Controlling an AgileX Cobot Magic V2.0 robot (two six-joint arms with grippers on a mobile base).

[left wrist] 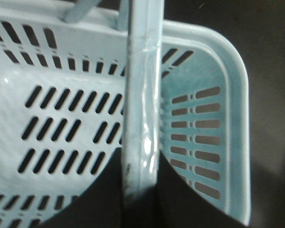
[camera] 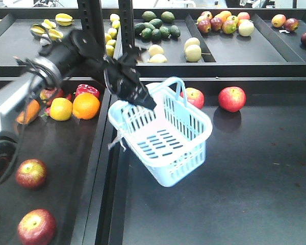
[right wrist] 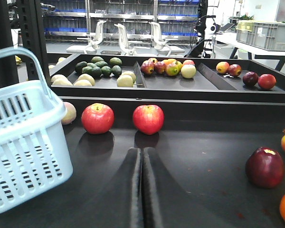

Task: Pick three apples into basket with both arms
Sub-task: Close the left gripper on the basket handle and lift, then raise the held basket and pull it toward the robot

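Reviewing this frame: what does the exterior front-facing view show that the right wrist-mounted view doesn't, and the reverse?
Only the front view: the left gripper clamped on the handle of the basket, holding it tilted; the oranges to the left; and two dark-red apples at lower left. Only the right wrist view: the right gripper, fingers closed together and empty, and a maroon apple to its right. Both: the basket, the two red apples behind it, and the upper fruit shelf.
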